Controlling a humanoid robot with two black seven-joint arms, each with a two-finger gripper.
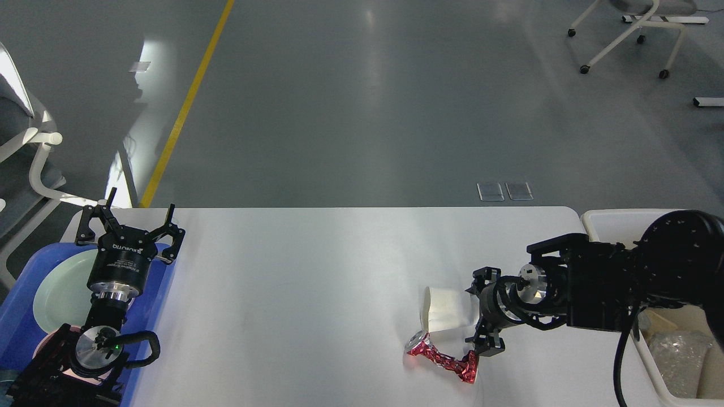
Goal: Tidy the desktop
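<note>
The white-grey desktop [317, 282] fills the lower half of the head view. A white paper cup [444, 308] lies on its side at the right of the desktop. A crumpled red foil wrapper [444, 357] lies just in front of it. My right gripper [478, 312] reaches in from the right at the cup's base end, with its fingers spread above and below the cup, open. My left gripper [140, 208] is open and empty, held above the far end of the blue tray [17, 316] at the left.
The blue tray holds a pale green plate [56, 294] and something pinkish under my left arm. A deep off-white bin [613, 221] with clear plastic rubbish stands off the table's right end. White chairs stand on the floor at far left and far right.
</note>
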